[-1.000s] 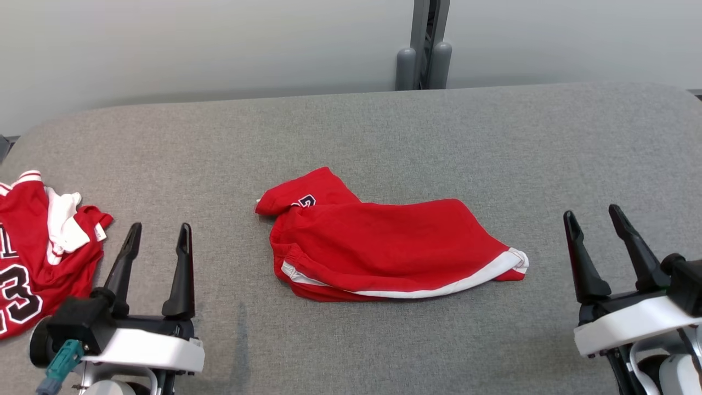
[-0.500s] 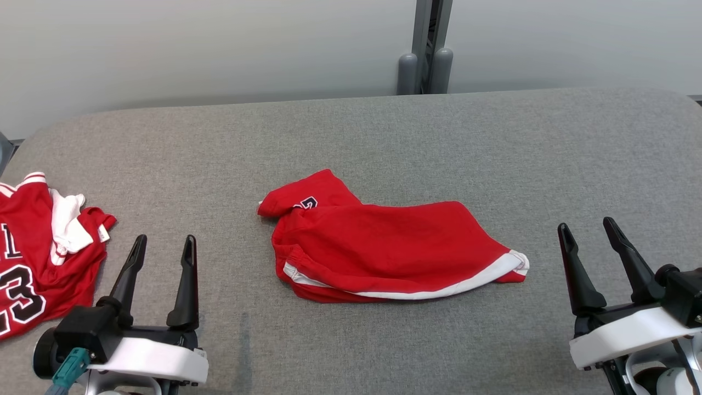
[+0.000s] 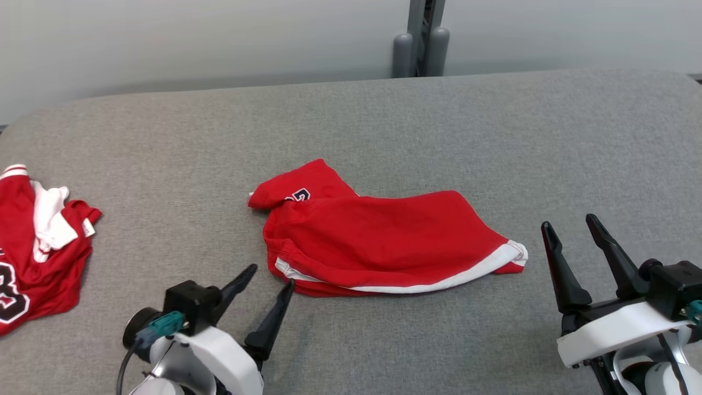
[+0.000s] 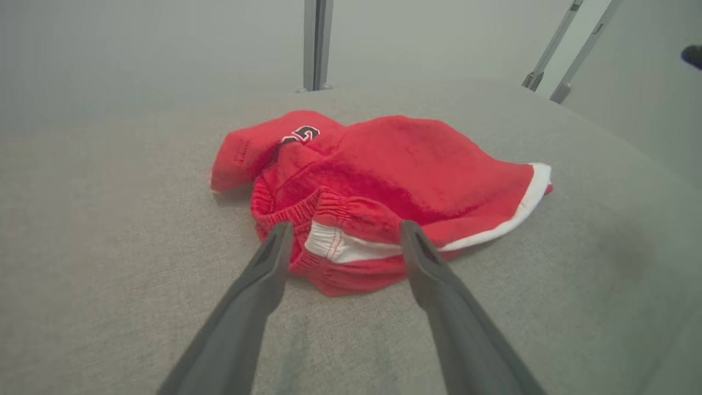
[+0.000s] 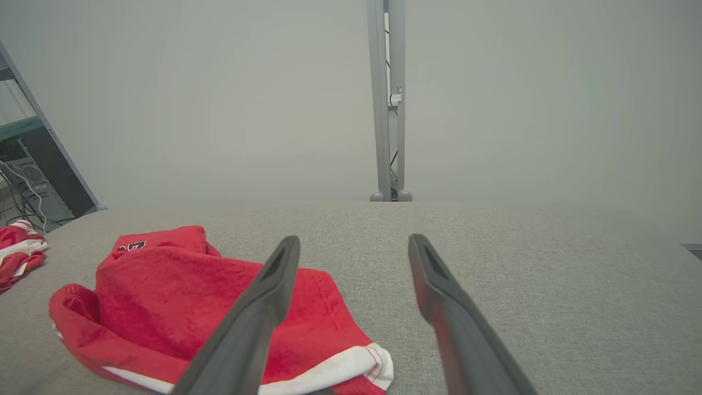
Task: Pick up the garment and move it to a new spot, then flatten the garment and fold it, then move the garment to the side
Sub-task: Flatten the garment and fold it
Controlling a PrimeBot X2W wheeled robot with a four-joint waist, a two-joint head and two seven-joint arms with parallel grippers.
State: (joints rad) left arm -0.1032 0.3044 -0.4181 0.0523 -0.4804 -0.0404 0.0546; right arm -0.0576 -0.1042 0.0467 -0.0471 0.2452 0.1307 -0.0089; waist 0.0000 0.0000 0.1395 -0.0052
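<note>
A crumpled pair of red shorts [image 3: 378,241] with white trim lies mid-table, also seen in the left wrist view as red shorts [image 4: 384,181] and in the right wrist view as red shorts [image 5: 181,307]. My left gripper [image 3: 271,277] is open, its fingers angled right with the tips just short of the shorts' near-left waistband corner; in the left wrist view the left gripper [image 4: 343,233] frames that elastic corner. My right gripper [image 3: 570,227] stands open to the right of the shorts' white-hemmed end, holding nothing, and the right gripper [image 5: 354,244] points past the hem.
A red jersey [image 3: 38,247] with white trim and black numbers lies bunched at the left edge of the grey padded table [image 3: 493,137]. A grey post [image 3: 419,38] stands behind the table's far edge against a pale wall.
My left gripper has swung right and turned toward the shorts' near-left corner. The right gripper has shifted slightly left. The camera has also shifted a little.
</note>
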